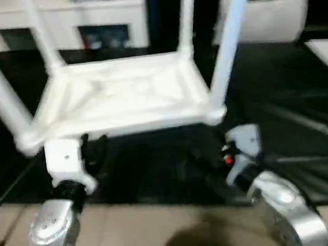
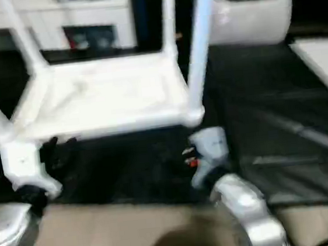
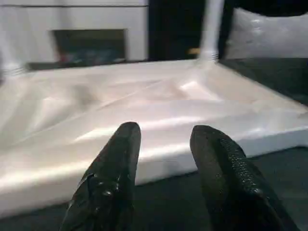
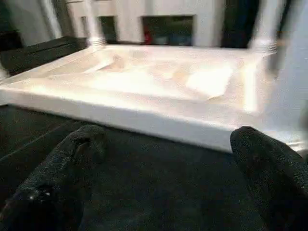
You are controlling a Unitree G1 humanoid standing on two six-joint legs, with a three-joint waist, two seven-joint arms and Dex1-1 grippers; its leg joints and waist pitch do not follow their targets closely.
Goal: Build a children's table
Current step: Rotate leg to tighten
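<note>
Left eye view shows the children's table [image 1: 123, 98] upside down on the black-covered worktable [image 1: 303, 108], four legs [image 1: 228, 40] seated, seemingly only flipping left; left gripper [image 3: 163, 163] part-open, right gripper [image 4: 163, 192] wide, both empty.

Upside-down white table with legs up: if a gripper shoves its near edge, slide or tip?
Probably slides: the children's table lies flat on its broad top. Likely light, being hollow ribbed plastic. A push high on a leg might tilt it.
</note>
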